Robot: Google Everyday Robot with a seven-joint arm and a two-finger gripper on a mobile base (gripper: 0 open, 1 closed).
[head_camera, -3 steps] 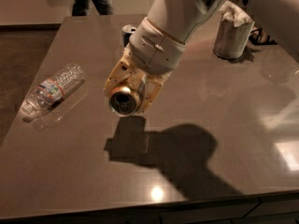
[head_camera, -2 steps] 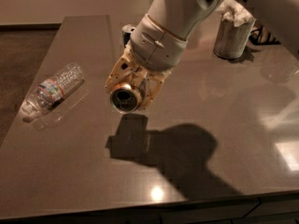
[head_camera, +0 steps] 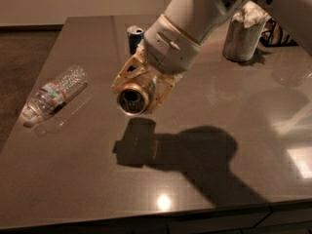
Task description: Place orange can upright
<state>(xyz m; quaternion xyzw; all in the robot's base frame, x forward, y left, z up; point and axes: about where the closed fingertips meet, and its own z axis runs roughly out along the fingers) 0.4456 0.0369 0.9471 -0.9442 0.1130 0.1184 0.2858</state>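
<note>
- Camera view: the gripper (head_camera: pixel 140 95) hangs over the middle of the dark desk (head_camera: pixel 229 189), on the end of a white arm (head_camera: pixel 190 23) that comes down from the upper right.
- Its tan fingers (head_camera: pixel 164 89) are closed on the orange can (head_camera: pixel 132 101), one on each side of the can's body.
- The orange can is held clear of the desk, tipped on its side, with its silver pull-tab end turned toward the camera and a little downward.
- The shadow (head_camera: pixel 180 147) of can and arm falls on the desk just below and to the right.
- A clear plastic water bottle (head_camera: pixel 54 92) lies on its side near the desk's left edge, well apart from the gripper.
- A blue can (head_camera: pixel 135 36) stands upright behind the arm.
- A grey container (head_camera: pixel 241 38) topped with something white and crumpled stands at the far right.
</note>
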